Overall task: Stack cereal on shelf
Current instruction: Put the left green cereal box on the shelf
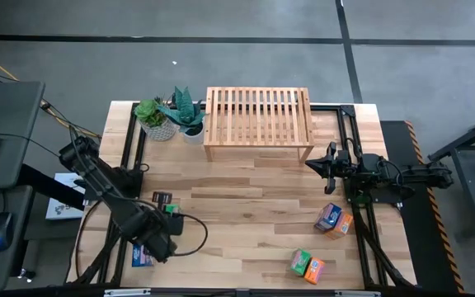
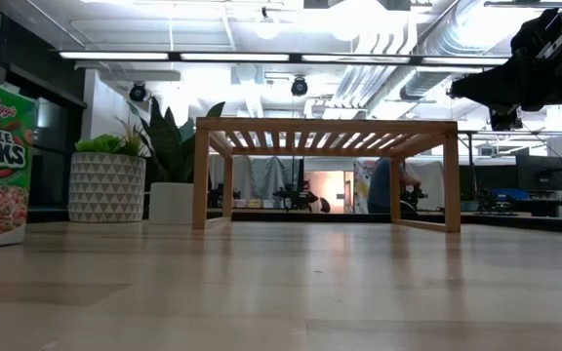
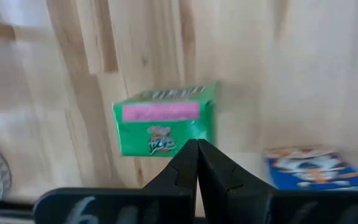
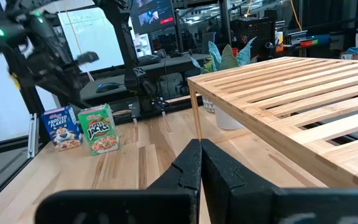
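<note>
Both grippers pressed together, shelf top bare.
Left gripper [image 3: 197, 163] hovers over green Apple Jacks box [image 3: 165, 119] beside blue Frosted Flakes box [image 3: 316, 167] at counter's [image 1: 246, 206] left front. Right gripper [image 4: 200, 163] sits by shelf [image 1: 258, 120]; remaining cereal boxes [image 1: 334, 219] lie right front.

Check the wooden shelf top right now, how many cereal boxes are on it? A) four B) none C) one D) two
B: the slats of the shelf are bare in the high view, and the cereal boxes all sit on the table: a pair near the right arm, a pair by the front edge, and the green box with the blue box by the left arm.
</note>
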`<move>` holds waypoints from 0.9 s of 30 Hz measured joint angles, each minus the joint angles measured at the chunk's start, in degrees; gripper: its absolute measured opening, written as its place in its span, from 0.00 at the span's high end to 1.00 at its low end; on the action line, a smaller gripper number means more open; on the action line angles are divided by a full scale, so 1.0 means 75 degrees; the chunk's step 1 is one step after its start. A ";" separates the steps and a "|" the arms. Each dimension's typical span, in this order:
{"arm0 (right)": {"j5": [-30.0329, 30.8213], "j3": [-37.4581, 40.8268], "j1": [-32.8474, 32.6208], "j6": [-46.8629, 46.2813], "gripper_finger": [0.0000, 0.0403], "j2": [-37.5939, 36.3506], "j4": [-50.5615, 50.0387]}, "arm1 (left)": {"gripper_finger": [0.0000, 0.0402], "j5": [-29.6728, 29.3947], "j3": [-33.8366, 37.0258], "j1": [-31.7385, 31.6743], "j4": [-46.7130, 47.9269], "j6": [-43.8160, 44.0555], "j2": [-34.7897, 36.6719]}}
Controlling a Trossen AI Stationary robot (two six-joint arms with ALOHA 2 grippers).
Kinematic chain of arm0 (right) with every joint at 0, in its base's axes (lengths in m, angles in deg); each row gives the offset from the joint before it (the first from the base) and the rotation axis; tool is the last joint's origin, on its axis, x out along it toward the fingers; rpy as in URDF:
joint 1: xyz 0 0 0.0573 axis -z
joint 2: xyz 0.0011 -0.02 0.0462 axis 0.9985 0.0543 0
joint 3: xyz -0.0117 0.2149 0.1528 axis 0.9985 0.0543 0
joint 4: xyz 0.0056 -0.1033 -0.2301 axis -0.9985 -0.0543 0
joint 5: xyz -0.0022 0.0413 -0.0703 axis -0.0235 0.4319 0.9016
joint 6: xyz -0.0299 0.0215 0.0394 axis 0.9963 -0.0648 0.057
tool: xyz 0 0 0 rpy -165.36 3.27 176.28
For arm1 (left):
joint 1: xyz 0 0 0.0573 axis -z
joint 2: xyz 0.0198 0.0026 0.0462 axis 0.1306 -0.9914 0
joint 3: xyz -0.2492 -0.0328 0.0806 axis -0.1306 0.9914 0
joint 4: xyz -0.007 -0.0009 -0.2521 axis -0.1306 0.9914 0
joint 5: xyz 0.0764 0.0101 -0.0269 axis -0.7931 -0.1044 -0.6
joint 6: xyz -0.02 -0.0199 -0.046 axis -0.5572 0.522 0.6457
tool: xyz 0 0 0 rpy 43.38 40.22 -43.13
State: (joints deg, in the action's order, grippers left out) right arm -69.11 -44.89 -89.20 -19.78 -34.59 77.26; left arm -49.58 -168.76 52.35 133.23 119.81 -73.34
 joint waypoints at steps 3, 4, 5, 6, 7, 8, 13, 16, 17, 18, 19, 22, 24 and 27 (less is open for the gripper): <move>0.0000 0.0003 0.0000 -0.0001 1.00 -0.0001 -0.0001 | 1.00 -0.0179 -0.0417 0.0144 -0.0003 0.0094 0.0009; 0.0000 0.0001 0.0001 0.0001 1.00 0.0000 0.0000 | 1.00 -0.0249 -0.0478 0.0187 -0.0008 0.0227 0.0009; 0.0003 0.0003 0.0003 -0.0002 1.00 0.0002 -0.0001 | 0.99 -0.0276 -0.0497 0.0210 -0.0009 0.0442 0.0009; 0.0000 0.0001 0.0003 -0.0001 1.00 0.0001 -0.0001 | 0.99 -0.0231 -0.0497 0.0218 0.0022 0.0704 0.0009; 0.0002 0.0003 0.0000 0.0000 1.00 0.0002 0.0002 | 0.97 -0.0089 -0.0497 0.0203 0.0095 0.0972 0.0006; 0.0002 0.0000 0.0001 0.0000 1.00 0.0002 0.0000 | 0.95 0.0088 -0.0497 0.0171 0.0208 0.1208 0.0006; 0.0001 0.0001 0.0000 -0.0002 1.00 0.0002 -0.0001 | 0.79 0.0343 -0.0382 0.0142 0.0646 0.2128 0.0042; 0.0000 0.0003 0.0000 0.0000 1.00 0.0000 0.0000 | 0.67 0.0103 -0.0384 0.0081 0.0963 0.2892 0.0077; 0.0002 0.0001 0.0003 -0.0002 1.00 0.0002 0.0002 | 0.63 0.0039 -0.0384 0.0048 0.1012 0.3102 0.0072; 0.0000 0.0003 0.0003 0.0001 1.00 -0.0001 0.0002 | 0.59 0.0006 -0.0384 0.0006 0.1060 0.3255 0.0070; 0.0001 0.0003 0.0000 -0.0001 1.00 0.0000 0.0000 | 0.55 -0.0004 -0.0384 -0.0051 0.1078 0.3404 0.0072; 0.0000 0.0003 0.0000 -0.0002 1.00 -0.0001 0.0001 | 0.45 -0.0079 -0.0384 -0.0269 0.1136 0.3963 0.0070; 0.0000 0.0001 0.0001 0.0001 1.00 0.0002 0.0001 | 0.40 -0.0196 -0.0384 -0.0476 0.1213 0.4566 0.0070; 0.0001 0.0003 0.0000 -0.0002 1.00 -0.0001 0.0001 | 0.35 -0.0537 -0.0383 -0.0715 0.1196 0.5430 0.0154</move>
State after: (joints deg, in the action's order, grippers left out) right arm -69.10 -44.87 -89.20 -19.79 -34.60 77.26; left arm -53.60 -171.63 46.98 142.20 160.53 -72.18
